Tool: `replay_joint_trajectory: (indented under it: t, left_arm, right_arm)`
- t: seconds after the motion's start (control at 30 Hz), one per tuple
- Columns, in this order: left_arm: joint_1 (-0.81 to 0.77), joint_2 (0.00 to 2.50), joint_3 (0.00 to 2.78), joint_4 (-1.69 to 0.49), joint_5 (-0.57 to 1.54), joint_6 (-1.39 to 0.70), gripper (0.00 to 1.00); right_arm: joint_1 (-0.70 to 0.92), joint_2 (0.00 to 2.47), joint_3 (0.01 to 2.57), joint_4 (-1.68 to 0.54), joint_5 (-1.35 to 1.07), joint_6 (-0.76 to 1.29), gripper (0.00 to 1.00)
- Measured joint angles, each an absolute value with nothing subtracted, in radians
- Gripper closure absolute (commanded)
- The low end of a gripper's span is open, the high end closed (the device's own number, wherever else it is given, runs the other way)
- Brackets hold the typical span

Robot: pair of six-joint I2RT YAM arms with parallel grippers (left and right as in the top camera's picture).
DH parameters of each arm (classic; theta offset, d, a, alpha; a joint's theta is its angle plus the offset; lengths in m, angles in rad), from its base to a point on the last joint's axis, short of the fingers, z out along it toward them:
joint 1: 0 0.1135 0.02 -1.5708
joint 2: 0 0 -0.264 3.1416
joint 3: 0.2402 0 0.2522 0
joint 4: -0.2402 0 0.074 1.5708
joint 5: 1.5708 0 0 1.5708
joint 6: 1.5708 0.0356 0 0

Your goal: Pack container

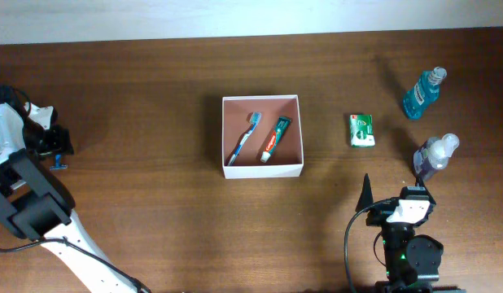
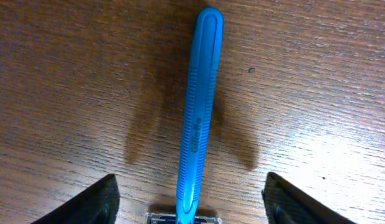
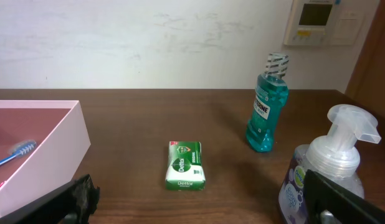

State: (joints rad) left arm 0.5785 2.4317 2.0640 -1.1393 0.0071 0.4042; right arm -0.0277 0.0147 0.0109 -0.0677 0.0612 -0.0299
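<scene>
The container (image 1: 264, 171), a square white-walled box, sits mid-table with a toothbrush (image 1: 244, 138) and a toothpaste tube (image 1: 276, 139) lying inside. At the far left edge my left gripper (image 1: 56, 153) hovers low over a blue razor (image 2: 199, 112) that lies flat on the wood. Its fingers (image 2: 86, 205) stand open on either side of the razor's head end, clear of the handle. Near the front right, my right gripper (image 3: 205, 205) is open and empty, facing a green soap packet (image 3: 185, 165).
A teal mouthwash bottle (image 1: 422, 92) stands at the back right. A purple pump bottle (image 1: 435, 156) stands close to my right gripper's right finger (image 3: 342, 202). The container wall (image 3: 49, 158) lies to its left. The green soap packet (image 1: 362, 129) lies between container and bottles.
</scene>
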Motion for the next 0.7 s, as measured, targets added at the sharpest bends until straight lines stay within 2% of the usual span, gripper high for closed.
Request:
replay_joint_trajectory:
  t: [0.47, 0.5, 0.63, 0.7]
  left_arm:
    - [0.579, 2.45, 2.065, -1.139, -0.001, 0.405, 0.32]
    - [0.578, 2.45, 2.065, -1.139, -0.003, 0.405, 0.35]
    - [0.578, 2.45, 2.065, -1.14, -0.004, 0.402, 0.64]
    - [0.578, 2.45, 2.065, -1.14, -0.004, 0.402, 0.72]
  right_arm:
    - [-0.028, 0.015, 0.011, -0.068, 0.061, -0.03, 0.02]
    - [-0.028, 0.015, 0.011, -0.067, 0.061, -0.031, 0.02]
    - [-0.028, 0.015, 0.011, -0.067, 0.061, -0.03, 0.02]
    - [-0.028, 0.015, 0.011, -0.068, 0.061, -0.031, 0.02]
